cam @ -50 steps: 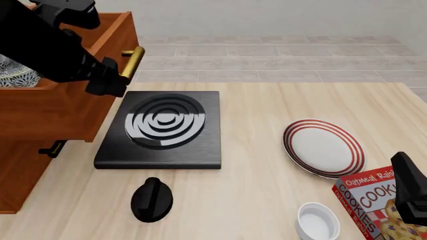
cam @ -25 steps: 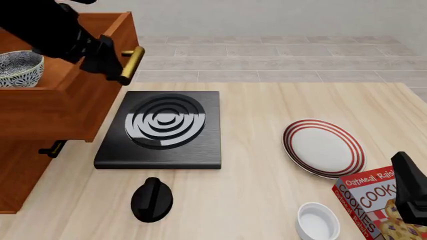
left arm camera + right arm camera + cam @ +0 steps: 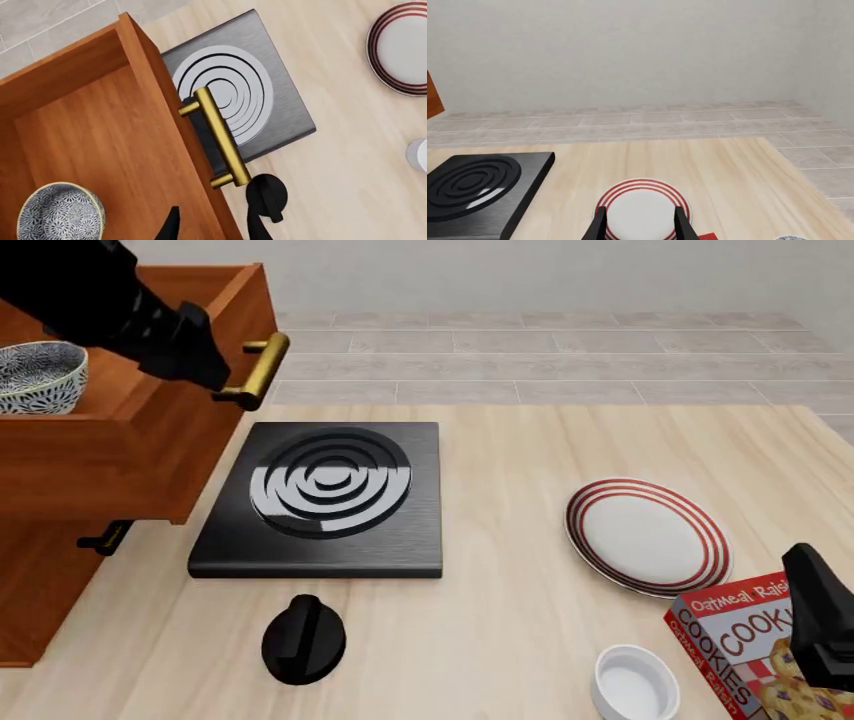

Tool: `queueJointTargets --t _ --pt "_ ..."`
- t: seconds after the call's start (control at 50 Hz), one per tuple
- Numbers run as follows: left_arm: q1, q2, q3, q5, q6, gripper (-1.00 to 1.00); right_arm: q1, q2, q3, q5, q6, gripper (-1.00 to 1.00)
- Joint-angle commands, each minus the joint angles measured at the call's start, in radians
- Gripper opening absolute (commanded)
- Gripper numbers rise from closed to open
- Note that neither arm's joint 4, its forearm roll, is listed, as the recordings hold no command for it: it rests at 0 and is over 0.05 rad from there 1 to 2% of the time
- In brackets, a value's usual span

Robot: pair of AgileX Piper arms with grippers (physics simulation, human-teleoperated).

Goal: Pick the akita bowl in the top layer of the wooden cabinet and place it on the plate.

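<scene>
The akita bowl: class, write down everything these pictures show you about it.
The akita bowl is small and round, patterned in dense dark blue and white inside and out, and looks ceramic. It sits upright and empty on the wooden floor of the pulled-out top layer of the wooden cabinet. The left gripper hangs over the drawer's front edge, open, not touching the bowl. The front view cuts off part of the bowl.

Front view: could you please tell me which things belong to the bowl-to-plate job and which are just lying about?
Part of the job:
- speckled bowl
- open top drawer of the cabinet
- red-ringed plate
- left gripper, open

Just lying about:
- black stove
- black knob
- white ramekin
- cookie box
</scene>
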Motion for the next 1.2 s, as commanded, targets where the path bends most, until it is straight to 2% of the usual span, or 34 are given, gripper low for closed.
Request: queueJointTargets --t 0.02,0.18,0.2,0.44,0.82,1.2 --pt "0.006 0.012 -0.017 0.003 -0.003 1.0 0.003 0.0 0.0 -0.001 -0.003 1.0" --pt "0.004 0.02 -0.047 0.003 -0.001 1.0 0.003 0.0 -0.001 -0.001 -0.004 1.0" --pt "0.033 0.02 -0.056 0.003 0.02 1.0 0.003 0.0 -0.001 -0.001 -0.005 1.0" --pt "0.023 0.013 -0.048 0.003 0.032 1.0 0.006 0.002 -0.005 -0.004 -0.01 1.0" --pt "0.058 0.017 -0.05 0.003 0.058 1.0 0.007 0.002 -0.004 -0.004 -0.01 1.0" --pt "0.088 0.026 -0.106 0.003 0.044 1.0 0.009 0.003 -0.004 -0.005 -0.011 1.0"
